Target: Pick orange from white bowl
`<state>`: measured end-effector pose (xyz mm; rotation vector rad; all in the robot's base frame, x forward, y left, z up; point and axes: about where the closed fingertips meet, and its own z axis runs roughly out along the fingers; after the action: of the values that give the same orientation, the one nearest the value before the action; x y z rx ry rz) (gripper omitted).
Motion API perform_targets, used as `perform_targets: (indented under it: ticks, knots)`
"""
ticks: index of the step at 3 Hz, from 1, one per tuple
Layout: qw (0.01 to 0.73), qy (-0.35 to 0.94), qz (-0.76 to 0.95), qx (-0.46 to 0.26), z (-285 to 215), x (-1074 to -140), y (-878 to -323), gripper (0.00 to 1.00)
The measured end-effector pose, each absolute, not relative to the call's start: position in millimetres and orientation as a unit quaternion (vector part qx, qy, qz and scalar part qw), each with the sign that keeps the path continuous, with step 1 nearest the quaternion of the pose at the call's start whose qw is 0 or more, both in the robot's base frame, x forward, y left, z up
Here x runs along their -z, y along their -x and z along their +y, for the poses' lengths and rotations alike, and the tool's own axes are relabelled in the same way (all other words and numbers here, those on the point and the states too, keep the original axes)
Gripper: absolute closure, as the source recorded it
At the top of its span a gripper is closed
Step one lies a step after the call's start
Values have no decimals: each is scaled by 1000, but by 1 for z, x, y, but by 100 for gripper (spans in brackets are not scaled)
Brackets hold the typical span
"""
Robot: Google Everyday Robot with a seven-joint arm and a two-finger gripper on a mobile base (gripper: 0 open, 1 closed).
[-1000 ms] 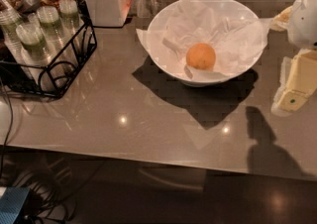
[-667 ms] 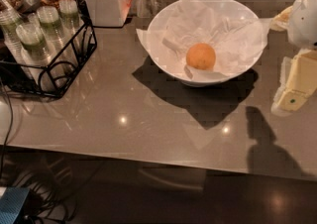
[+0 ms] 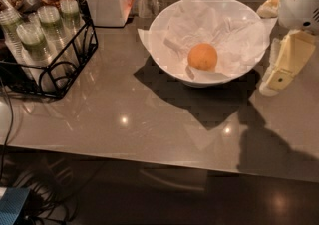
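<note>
The orange sits low in the paper-lined white bowl, upper middle of the frame. The gripper hangs at the right edge above the worktop, just outside the bowl's rim, so the fruit lies to its left. It is open.

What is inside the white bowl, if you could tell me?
The white bowl holds the orange resting on crumpled white paper. The paper hides the bowl's bottom. The hand is outside, right of the bowl.
</note>
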<state>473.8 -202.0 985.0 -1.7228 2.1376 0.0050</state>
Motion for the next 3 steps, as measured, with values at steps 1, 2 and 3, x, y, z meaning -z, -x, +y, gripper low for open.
perform_targets:
  ticks: [1,2,3]
  knots:
    - [203,620,757,-33,-188,-983,-501,0]
    - [208,620,756,-29,-188,-985,-502,0]
    - [229,621,748,-54,-185,-981,-516,0]
